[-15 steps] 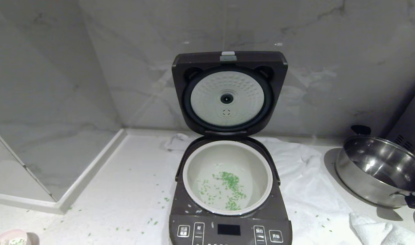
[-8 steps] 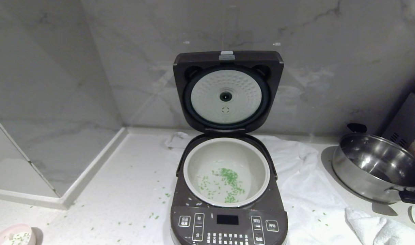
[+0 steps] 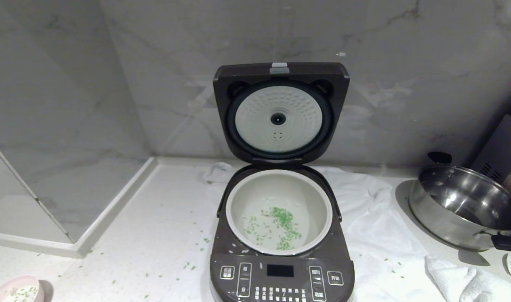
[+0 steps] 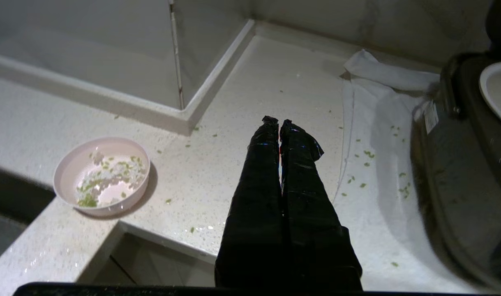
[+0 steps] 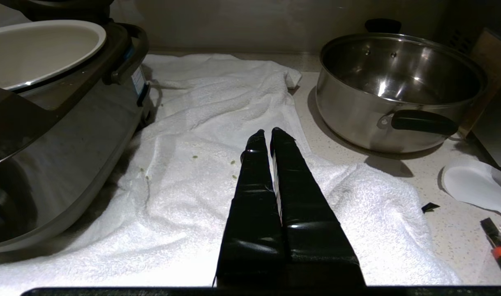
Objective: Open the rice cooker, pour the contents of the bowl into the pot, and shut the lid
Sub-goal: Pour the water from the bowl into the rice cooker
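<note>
On the speckled stone worktop [image 3: 154, 235], the rounded-square rice cooker [image 3: 280, 272] is standing with its dimpled lid [image 3: 280, 113] raised, chopped green bits [image 3: 280, 228] lying in its smooth off-white pot [image 3: 238, 201]; the round pink bowl [image 4: 69, 164] is sitting left of it, both grippers' [image 4: 279, 122] [image 5: 266, 133] jaws clenched empty.

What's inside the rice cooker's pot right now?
The pot sits in the open rice cooker and holds scattered chopped green bits with a few whitish grains on its floor. The near wall's inner side is hidden below the rim.
</note>
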### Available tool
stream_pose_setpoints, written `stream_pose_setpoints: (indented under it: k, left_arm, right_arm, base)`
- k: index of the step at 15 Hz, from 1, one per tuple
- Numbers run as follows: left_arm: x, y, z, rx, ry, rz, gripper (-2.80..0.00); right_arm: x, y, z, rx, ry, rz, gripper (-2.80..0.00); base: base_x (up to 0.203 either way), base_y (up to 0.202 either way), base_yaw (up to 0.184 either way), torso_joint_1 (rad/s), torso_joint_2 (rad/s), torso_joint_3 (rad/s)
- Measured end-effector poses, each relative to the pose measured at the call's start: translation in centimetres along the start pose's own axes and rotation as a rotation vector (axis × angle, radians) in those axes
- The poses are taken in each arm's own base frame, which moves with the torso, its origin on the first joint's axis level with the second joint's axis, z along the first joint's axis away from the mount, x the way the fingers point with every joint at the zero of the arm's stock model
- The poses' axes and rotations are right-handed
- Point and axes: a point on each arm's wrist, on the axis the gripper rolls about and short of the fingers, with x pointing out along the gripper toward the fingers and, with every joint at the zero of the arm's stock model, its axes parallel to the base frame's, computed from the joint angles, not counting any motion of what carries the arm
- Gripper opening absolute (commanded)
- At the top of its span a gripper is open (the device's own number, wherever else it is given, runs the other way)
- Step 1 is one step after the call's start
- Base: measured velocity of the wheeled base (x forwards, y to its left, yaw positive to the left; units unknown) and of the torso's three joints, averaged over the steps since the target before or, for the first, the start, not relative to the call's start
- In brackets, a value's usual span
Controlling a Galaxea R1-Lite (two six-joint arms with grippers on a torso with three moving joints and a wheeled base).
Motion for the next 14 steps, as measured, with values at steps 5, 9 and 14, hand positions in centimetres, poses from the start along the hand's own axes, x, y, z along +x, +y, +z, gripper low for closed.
stream_pose_setpoints:
  k: [5,9,14]
  left_arm:
    - [5.6,-1.1,5.8,-0.054,0.296,0.277,-2.8]
    - [12.0,1.1,7.5,0.022,0.537,0.58,-2.8]
    - [14.8,5.6,5.8,-0.006,0.842,0.616,-2.8]
  right_arm:
    - [0.0,0.0,0.0,0.0,0.0,0.001,-2.8]
    - [0.0,0.0,0.0,0.0,0.0,0.0,-2.8]
    - [0.0,0.0,0.0,0.0,0.0,0.001,-2.8]
  base:
    - [0.0,0.0,0.0,0.0,0.0,0.0]
    - [0.0,0.0,0.0,0.0,0.0,0.0]
    - [0.0,0.0,0.0,0.0,0.0,0.0]
